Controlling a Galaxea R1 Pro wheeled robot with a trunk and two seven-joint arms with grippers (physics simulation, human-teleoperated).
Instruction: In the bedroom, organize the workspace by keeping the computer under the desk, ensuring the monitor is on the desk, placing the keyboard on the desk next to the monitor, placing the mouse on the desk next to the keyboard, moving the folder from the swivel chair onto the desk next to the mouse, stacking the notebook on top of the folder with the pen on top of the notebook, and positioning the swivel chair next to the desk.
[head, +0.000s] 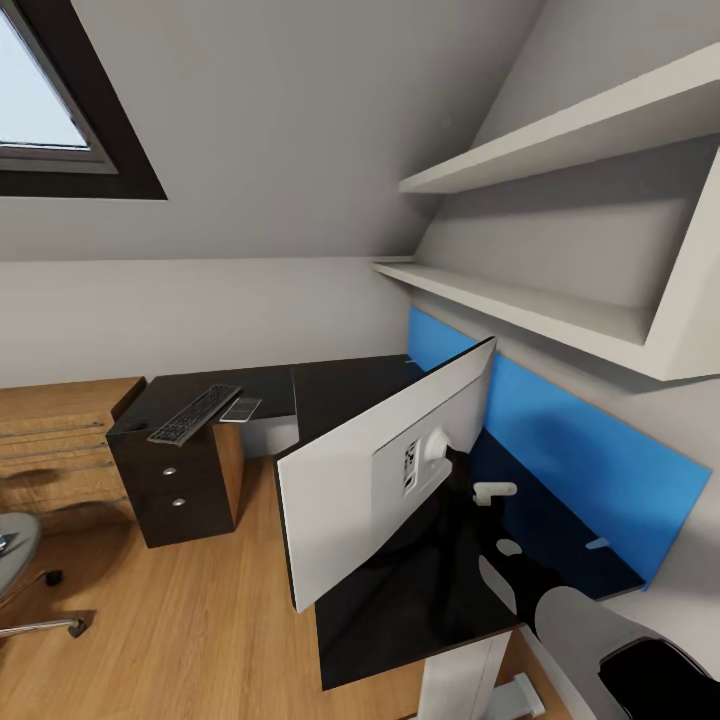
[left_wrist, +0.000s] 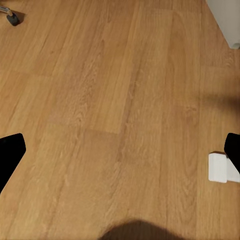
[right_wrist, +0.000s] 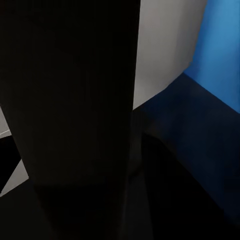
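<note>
Monitor (head: 345, 500) tilted on desk (head: 330, 385), keyboard (head: 195, 413) nearby

floor (head: 200, 620): light wood planks | shelves (head: 560, 150): white, two | skylight (head: 40, 90): dark-framed | wall panel (head: 590, 450): blue

Rounded grey arm (head: 585, 625), black tool fingers (left_wrist: 10, 152)

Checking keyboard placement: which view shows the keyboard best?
Head view: the keyboard lies on the desk end above the drawers, partly overhanging the front edge. Left wrist view looks at floor; right wrist view at dark surfaces and blue panel.
</note>
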